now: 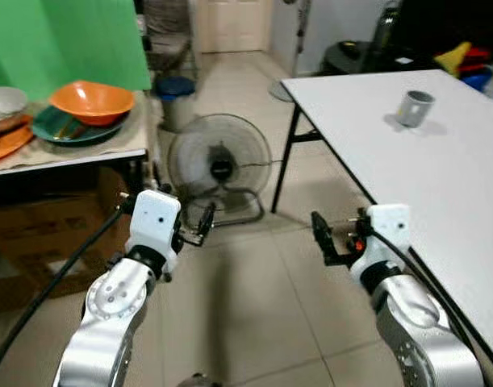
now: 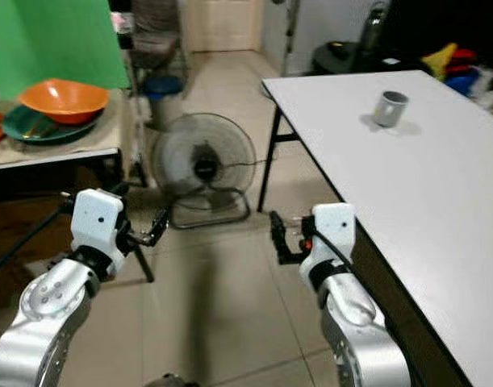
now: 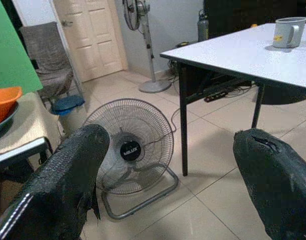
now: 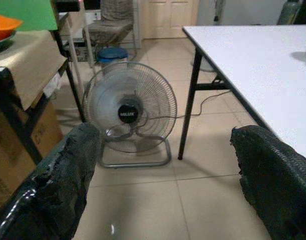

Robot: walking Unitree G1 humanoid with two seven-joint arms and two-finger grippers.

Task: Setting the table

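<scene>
Left eye view, nearest: the left gripper (image 1: 199, 226) and right gripper (image 1: 323, 239) hover over floor tiles, fingers spread wide, both empty and touching nothing. Best next, I judge: turn left toward the side table (image 1: 85, 149), approach squarely, and take the orange bowl (image 1: 92, 101) by its rim. Beyond stands a floor fan (image 1: 220, 167); far right, a grey mug (image 1: 413, 108) sits on the white table (image 1: 424, 177).

Floor fan (image 1: 220, 165) beyond and between left gripper (image 1: 199, 226) and right gripper (image 1: 325, 239), both empty-fingered; grey mug (image 1: 414, 108) on white table (image 1: 407, 173); orange bowl (image 1: 91, 101) far left.
</scene>
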